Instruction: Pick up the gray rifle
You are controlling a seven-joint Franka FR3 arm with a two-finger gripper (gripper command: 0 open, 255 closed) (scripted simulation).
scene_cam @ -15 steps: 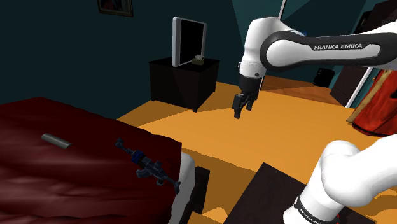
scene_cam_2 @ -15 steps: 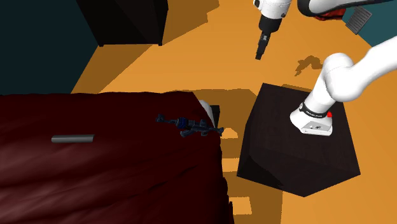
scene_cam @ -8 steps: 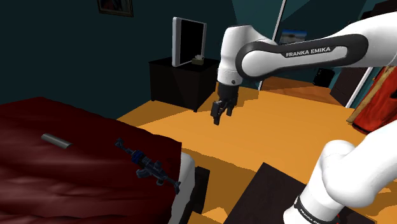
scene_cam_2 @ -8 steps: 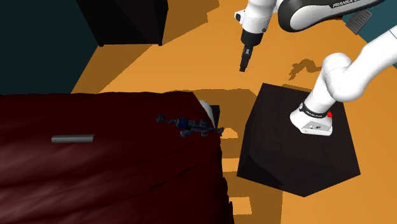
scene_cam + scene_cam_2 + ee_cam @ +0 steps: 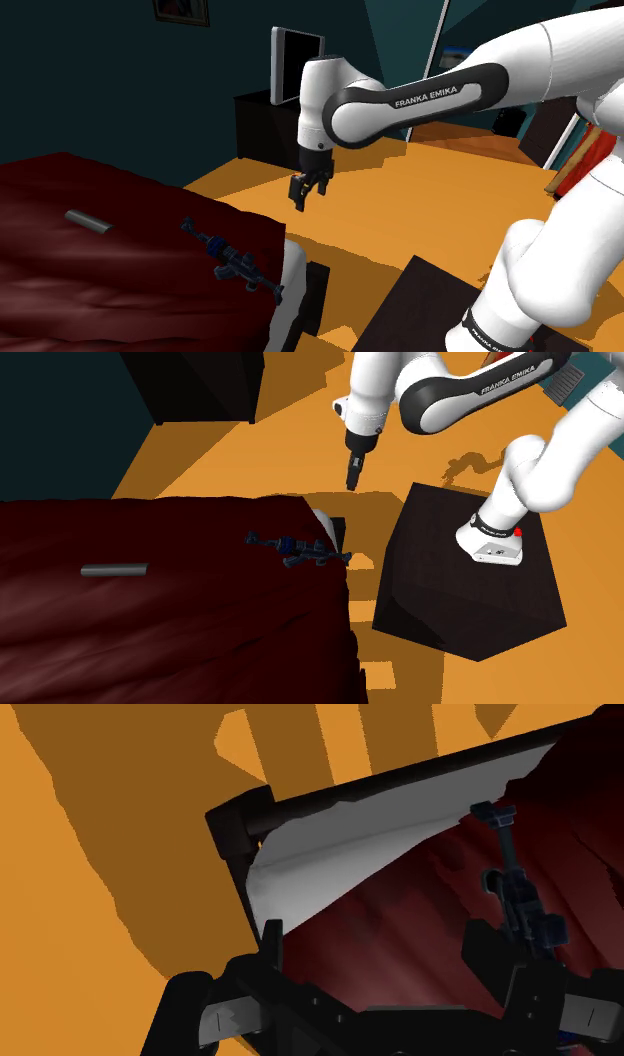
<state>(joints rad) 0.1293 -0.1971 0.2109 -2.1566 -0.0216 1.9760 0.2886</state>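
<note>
Arm [image 5: 400,95] swung further toward the shoulder view's left, closing on the dark red bed [image 5: 90,290]. Approach step. Gripper [image 5: 300,200] empty, spread wide, short of the bed. Rifle [image 5: 232,260] lies flat near the bed's edge; next: get over it, descend, straddle its body.

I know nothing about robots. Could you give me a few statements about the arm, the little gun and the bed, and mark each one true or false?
1. The gripper is holding the rifle. False: it hangs open in the air, apart from the rifle.
2. The rifle lies on the dark red bed, near its edge. True.
3. A grey cylinder lies on the bed too. True.
4. The grey cylinder touches the rifle. False: they lie well apart.
</note>
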